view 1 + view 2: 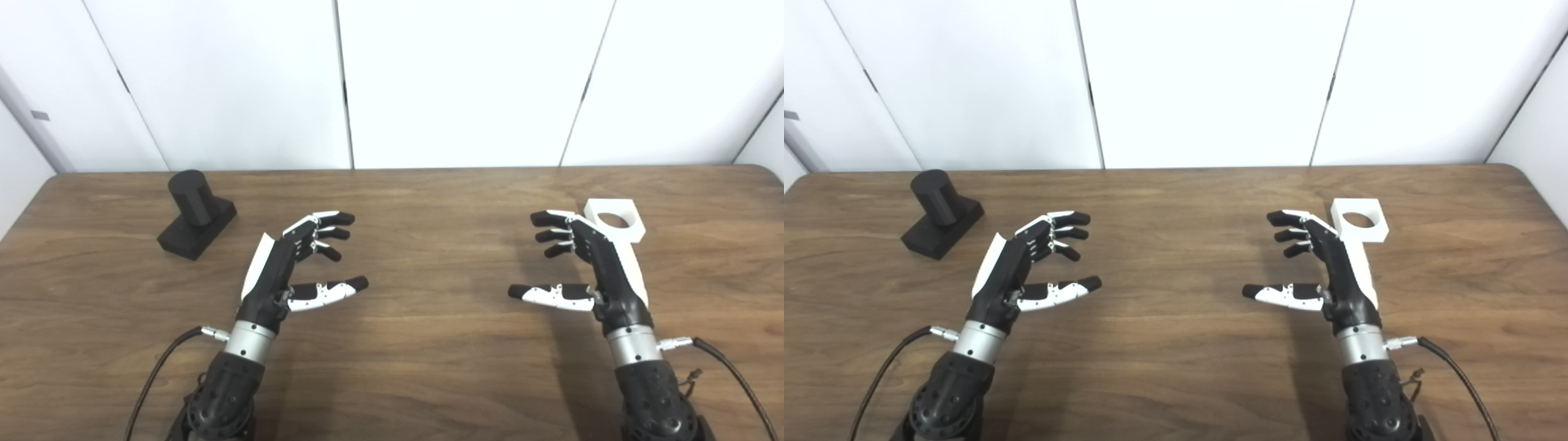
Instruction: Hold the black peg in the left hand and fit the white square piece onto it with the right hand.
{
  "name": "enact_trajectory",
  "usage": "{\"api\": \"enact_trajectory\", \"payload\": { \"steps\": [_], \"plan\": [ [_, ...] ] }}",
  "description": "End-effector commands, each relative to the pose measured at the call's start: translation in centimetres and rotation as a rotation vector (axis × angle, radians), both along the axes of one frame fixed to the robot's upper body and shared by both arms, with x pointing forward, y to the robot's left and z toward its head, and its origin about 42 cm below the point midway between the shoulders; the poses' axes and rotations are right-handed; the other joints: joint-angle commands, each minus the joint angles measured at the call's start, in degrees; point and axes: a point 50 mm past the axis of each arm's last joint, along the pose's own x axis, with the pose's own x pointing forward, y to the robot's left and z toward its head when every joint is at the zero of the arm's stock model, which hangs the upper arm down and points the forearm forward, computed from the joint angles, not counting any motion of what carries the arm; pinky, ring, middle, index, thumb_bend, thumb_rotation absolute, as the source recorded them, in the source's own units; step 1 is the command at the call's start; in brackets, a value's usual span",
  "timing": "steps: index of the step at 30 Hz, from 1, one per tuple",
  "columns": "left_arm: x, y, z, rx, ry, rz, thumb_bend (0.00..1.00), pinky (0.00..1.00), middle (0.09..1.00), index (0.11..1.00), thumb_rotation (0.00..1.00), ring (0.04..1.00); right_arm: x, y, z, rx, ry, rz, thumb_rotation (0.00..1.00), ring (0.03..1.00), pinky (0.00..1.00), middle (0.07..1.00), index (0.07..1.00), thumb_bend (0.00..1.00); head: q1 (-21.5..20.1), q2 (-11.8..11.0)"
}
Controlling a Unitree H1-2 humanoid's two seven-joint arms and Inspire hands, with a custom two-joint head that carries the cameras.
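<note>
Bare wooden table [429,343] lies between the left hand [288,269] and right hand [588,269], with nothing standing there. The black peg [196,214] stands well outside the left hand, with open wood between them. The white square piece [614,219] lies just behind the right hand's knuckles, possibly touching them.

Black-and-white fingers [321,293], silver wrist cuffs [634,346], black cables [732,373].

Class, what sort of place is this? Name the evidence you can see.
Probably a robot test bench: a bare wooden table against plain white panels, with only a black peg and a white square piece laid out.
</note>
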Motion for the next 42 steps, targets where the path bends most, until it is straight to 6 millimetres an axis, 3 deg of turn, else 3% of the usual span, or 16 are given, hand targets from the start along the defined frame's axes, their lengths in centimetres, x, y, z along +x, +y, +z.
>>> {"api": "enact_trajectory", "payload": {
  "steps": [1, 5, 13, 19, 32, 38, 42],
  "plan": [
    [0.5, -0.2, 1.8, -0.003, -0.097, -0.012, 0.72, 0.56, 0.769, 0.709, 0.0, 0.715, 0.4, 0.0, 1.7, -0.011, -0.088, 0.02, 0.0, 0.666, 0.54, 0.726, 0.695, 0.68, 0.0, 0.0],
    [0.5, -0.3, 1.7, -0.008, -0.092, -0.022, 0.71, 0.56, 0.774, 0.708, 0.0, 0.722, 0.4, 0.0, 1.6, -0.007, -0.085, 0.018, 0.0, 0.664, 0.55, 0.727, 0.698, 0.68, 0.22, -0.38],
    [0.1, -0.2, 0.4, 0.0, -0.075, -0.038, 0.7, 0.57, 0.791, 0.723, 0.0, 0.735, 0.1, -0.1, 0.5, -0.018, -0.079, 0.014, 0.0, 0.66, 0.54, 0.724, 0.694, 0.68, 0.99, -6.62],
    [0.1, -0.2, -0.8, -0.015, -0.09, -0.044, 0.71, 0.57, 0.78, 0.708, 0.0, 0.712, -0.1, 0.0, -0.5, -0.009, -0.082, 0.013, 0.0, 0.664, 0.55, 0.723, 0.699, 0.68, 0.99, -9.47],
    [0.2, -0.2, -1.1, -0.012, -0.104, -0.045, 0.7, 0.58, 0.778, 0.702, 0.0, 0.718, -0.2, 0.0, -0.9, -0.017, -0.091, 0.014, 0.0, 0.67, 0.56, 0.728, 0.715, 0.67, 1.55, -9.27],
    [0.2, -0.9, -1.0, -0.014, -0.102, -0.052, 0.7, 0.58, 0.781, 0.706, 0.0, 0.724, -0.1, -0.5, -0.7, -0.013, -0.089, 0.013, 0.0, 0.674, 0.57, 0.726, 0.709, 0.67, 6.81, -8.84],
    [0.3, -1.9, -1.1, -0.018, -0.097, -0.055, 0.7, 0.58, 0.776, 0.703, 0.0, 0.723, -0.1, -1.5, -0.7, -0.006, -0.091, 0.019, 0.0, 0.676, 0.58, 0.727, 0.709, 0.66, 12.78, -9.16]
  ]
}}
